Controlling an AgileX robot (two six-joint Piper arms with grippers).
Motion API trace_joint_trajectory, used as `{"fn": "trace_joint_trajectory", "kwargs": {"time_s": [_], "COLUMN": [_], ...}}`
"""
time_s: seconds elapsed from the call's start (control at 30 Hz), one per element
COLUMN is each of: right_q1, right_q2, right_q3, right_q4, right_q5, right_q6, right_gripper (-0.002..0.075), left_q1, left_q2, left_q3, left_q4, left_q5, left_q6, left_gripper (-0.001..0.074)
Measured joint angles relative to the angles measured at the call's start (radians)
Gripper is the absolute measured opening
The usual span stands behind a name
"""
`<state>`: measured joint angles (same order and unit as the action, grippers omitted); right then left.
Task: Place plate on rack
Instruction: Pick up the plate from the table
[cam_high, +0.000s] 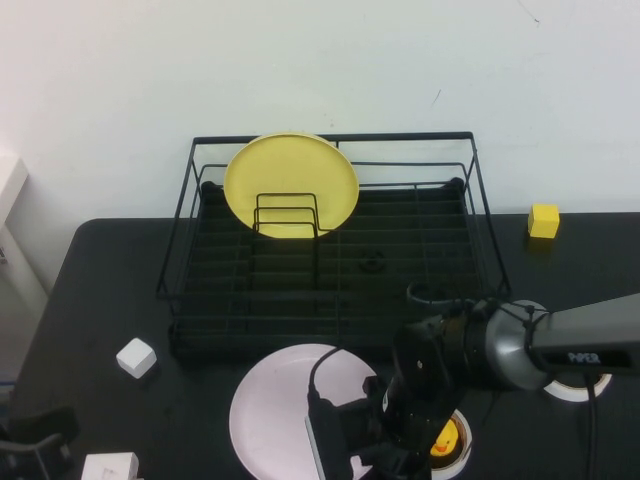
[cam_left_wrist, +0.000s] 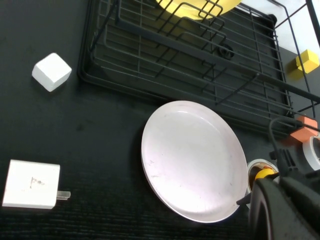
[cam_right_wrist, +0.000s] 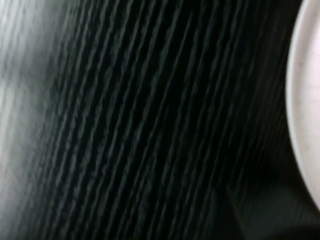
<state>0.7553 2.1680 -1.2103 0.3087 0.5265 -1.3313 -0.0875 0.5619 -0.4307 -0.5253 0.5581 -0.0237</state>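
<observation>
High view shows the plate (cam_high: 285, 410) lying flat on the black table (cam_high: 120, 290) just in front of the rack (cam_high: 330, 250), where a yellow plate (cam_high: 290, 180) leans upright against the wire dividers (cam_high: 287, 215); the right arm, with "PIPER" in white on its grey link (cam_high: 585, 357), reaches down at the plate's right edge beside a tape roll (cam_high: 448, 445). Whether the right gripper (cam_high: 345, 445) is spread or pressed together I cannot tell. The left gripper (cam_high: 35, 440) sits at the table's near-left corner, its state unclear too, near a white charger (cam_left_wrist: 31, 184) and a white cube (cam_left_wrist: 51, 71).
</observation>
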Motion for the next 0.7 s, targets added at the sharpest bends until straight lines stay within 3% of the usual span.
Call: {"fn": "trace_joint_trajectory", "kwargs": {"time_s": [0.33,0.47,0.7], "right_q1": [0.000,0.000,-0.018], "right_q2": [0.017,0.007,-0.039], "right_q3": [-0.005,-0.005,-0.005], "right_q4": [-0.013,-0.013,-0.005], "right_q5": [-0.045,-0.027,-0.082], "right_q6": [0.042,0.250,0.691], "right_gripper": [0.0381,0.0373,0.0278], "left_q1": [0.000,0.000,0.000], "left_q2": [0.000,0.000,0.000], "left_q3": [0.000,0.000,0.000], "left_q4": [0.000,0.000,-0.001], "left_q5": [-0.010,-0.013,-0.015], "left_q6": [0.000,0.000,0.000], "left_gripper": [-0.0001,-0.0001,-0.0001]}}
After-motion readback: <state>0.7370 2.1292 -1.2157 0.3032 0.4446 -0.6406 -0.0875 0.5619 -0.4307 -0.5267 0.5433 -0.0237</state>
